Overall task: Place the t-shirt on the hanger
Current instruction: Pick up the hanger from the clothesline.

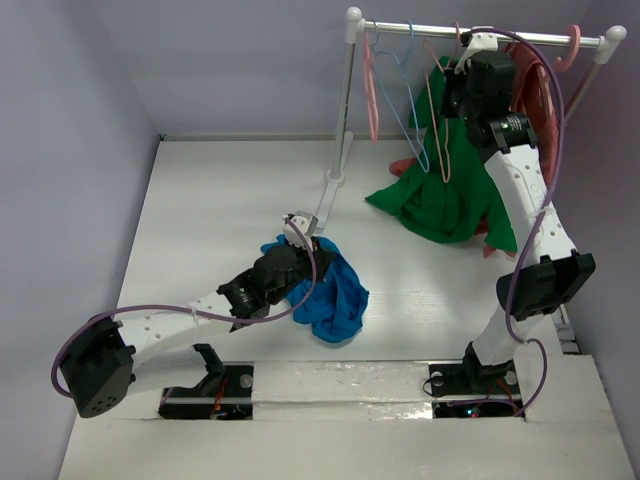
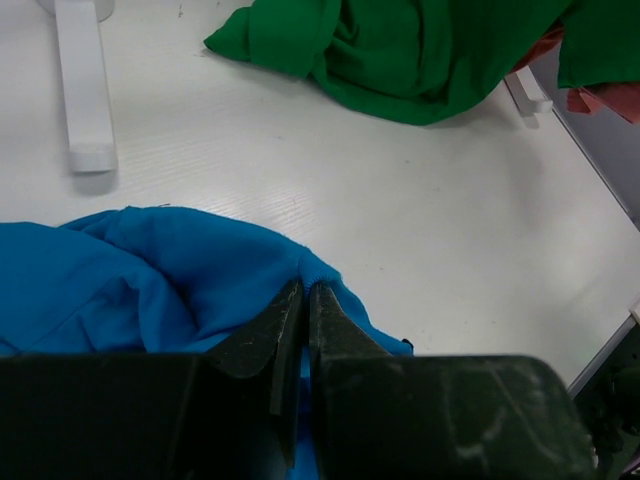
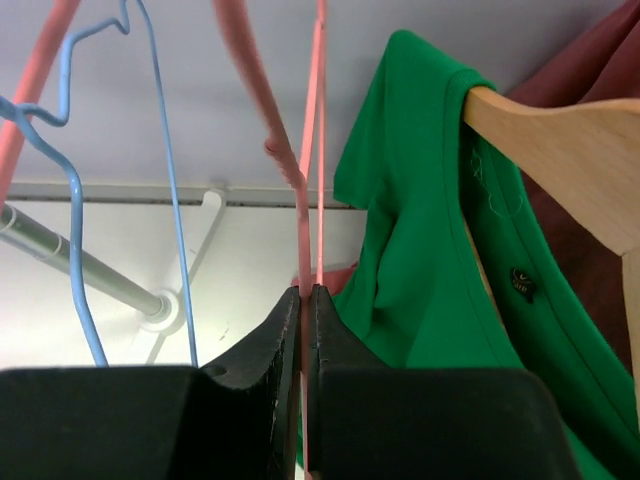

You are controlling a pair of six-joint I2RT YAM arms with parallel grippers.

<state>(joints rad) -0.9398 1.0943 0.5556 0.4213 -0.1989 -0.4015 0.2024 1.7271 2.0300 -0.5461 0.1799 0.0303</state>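
The bright blue t-shirt (image 1: 333,295) lies crumpled on the white table near the middle front; it also shows in the left wrist view (image 2: 150,275). My left gripper (image 1: 296,240) is shut on a fold of it (image 2: 305,290), well above the table. The pale-pink wire hanger (image 1: 437,120) hangs from the rail at the back right; it runs straight up in the right wrist view (image 3: 310,150). My right gripper (image 1: 458,95) is shut on one of its wires (image 3: 303,292), up by the rail.
A white rack rail (image 1: 480,35) with an upright post (image 1: 343,110) and foot (image 2: 85,85) stands at the back. A light-blue wire hanger (image 1: 410,95), a green t-shirt (image 1: 445,195) on a wooden hanger (image 3: 560,140) and a dark red garment (image 1: 540,100) hang there.
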